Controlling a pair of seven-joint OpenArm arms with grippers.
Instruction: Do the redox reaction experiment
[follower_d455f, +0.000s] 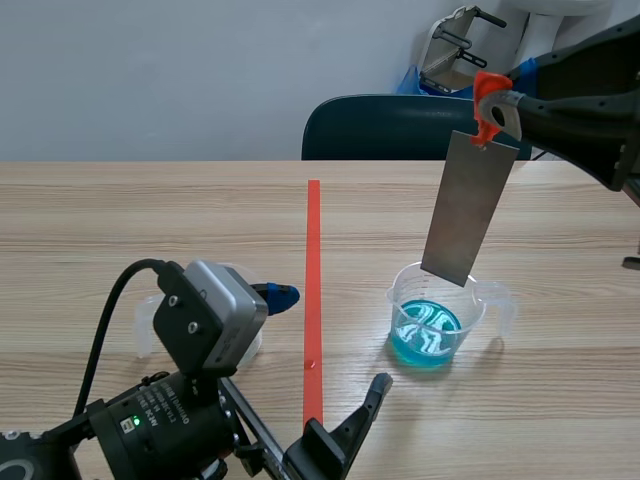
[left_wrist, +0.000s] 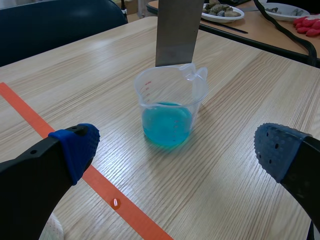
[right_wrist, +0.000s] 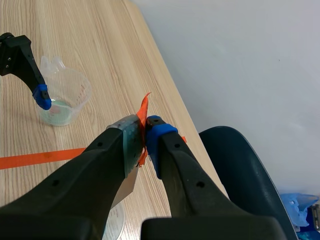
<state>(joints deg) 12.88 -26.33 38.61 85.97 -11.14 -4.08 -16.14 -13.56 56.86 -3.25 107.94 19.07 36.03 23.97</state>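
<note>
A clear plastic beaker of blue liquid stands right of the tape line. Over it hangs a tilted grey metal strip with an orange clip on its upper end. My right gripper is shut on that end. The strip's lower edge is about level with the beaker's rim and clear of the liquid. My left gripper is low and open, with the beaker ahead between its fingers. A second clear beaker stands by the left gripper's far finger.
An orange-red tape line runs down the table's middle. The second beaker is partly hidden behind my left wrist. A dark blue chair stands past the far edge. Another table with a plate lies beyond.
</note>
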